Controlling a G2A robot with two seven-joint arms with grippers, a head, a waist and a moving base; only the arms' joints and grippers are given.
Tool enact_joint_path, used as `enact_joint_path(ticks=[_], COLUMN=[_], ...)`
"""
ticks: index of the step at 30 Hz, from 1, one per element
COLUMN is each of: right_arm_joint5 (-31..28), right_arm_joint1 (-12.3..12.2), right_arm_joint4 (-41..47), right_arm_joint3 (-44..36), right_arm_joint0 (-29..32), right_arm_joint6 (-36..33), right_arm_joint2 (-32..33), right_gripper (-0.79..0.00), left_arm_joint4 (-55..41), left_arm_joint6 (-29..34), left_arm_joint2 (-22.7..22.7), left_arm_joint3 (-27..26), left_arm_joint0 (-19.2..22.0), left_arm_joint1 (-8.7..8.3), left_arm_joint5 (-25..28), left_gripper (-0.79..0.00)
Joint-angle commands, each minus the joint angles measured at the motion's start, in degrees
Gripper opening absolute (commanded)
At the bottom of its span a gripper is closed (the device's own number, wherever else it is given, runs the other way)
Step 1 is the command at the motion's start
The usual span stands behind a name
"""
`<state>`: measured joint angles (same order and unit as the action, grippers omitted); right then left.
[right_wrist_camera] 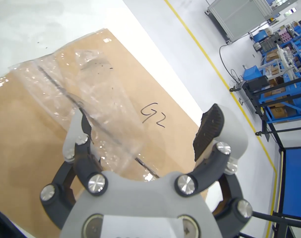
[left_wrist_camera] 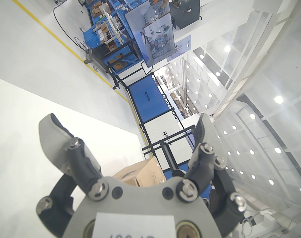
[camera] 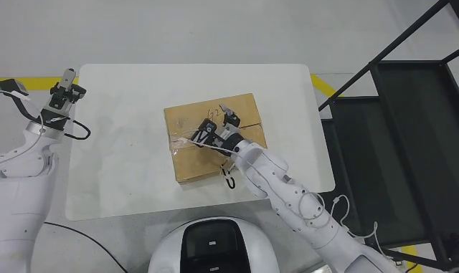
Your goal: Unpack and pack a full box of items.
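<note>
On the white table [camera: 122, 130], roughly mid-table, you've got the cardboard box [camera: 190, 122], flat on its base, flaps closed. Clear tape [right_wrist_camera: 95, 95] runs along the centre seam, wrinkled and partly lifted off the cardboard. There is a handwritten mark [right_wrist_camera: 152, 116] on the top flap, beside the tape.

Your right gripper [camera: 217, 121] is over the top of the box, near the middle of the lid. In the right wrist view the right gripper [right_wrist_camera: 145, 122] is spread wide and grasps nothing. One finger sits over the taped seam and the other hangs over bare cardboard near the box edge. That seam-side fingertip looks to be right at the tape, possibly touching it, but you can't be sure from this angle.

Your left gripper [camera: 67, 77] is at the table's far-left corner, well apart from the box. It points outward, away from the table. In the left wrist view the left gripper [left_wrist_camera: 126, 122] is also spread apart with nothing between the fingers. The box [left_wrist_camera: 140, 172] shows behind it, far off across the table [left_wrist_camera: 28, 115].

Black metal steps [camera: 401, 130] stand on the floor just beside the table's right edge. A yellow floor line [right_wrist_camera: 202, 48] runs past the table.
</note>
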<state>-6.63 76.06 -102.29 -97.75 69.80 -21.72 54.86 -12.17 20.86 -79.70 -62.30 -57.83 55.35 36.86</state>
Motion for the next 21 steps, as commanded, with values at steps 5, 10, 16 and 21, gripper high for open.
enact_joint_path(ticks=[5, 10, 16, 21], right_arm_joint5=[1.7, 2.8, 3.5, 0.6], right_arm_joint1=[-0.3, -0.8, -1.2, -1.5], right_arm_joint4=[-0.1, -0.5, -0.2, 4.2], right_arm_joint3=[-0.7, -2.1, -3.9, -5.6], right_arm_joint0=[2.0, 4.6, 7.9, 9.8], right_arm_joint6=[0.0, -0.4, 0.3, 4.5], right_arm_joint2=[3.2, 6.2, 9.5, 11.1], right_gripper=[0.0, 0.0, 0.0, 0.0], left_arm_joint4=[0.0, 0.0, 0.0, 0.0], left_arm_joint6=[0.0, 0.0, 0.0, 0.0], left_arm_joint2=[0.0, 0.0, 0.0, 0.0], left_arm_joint3=[0.0, 0.0, 0.0, 0.0], left_arm_joint0=[0.0, 0.0, 0.0, 0.0], left_arm_joint1=[0.0, 0.0, 0.0, 0.0], left_arm_joint5=[0.0, 0.0, 0.0, 0.0], left_gripper=[0.0, 0.0, 0.0, 0.0])
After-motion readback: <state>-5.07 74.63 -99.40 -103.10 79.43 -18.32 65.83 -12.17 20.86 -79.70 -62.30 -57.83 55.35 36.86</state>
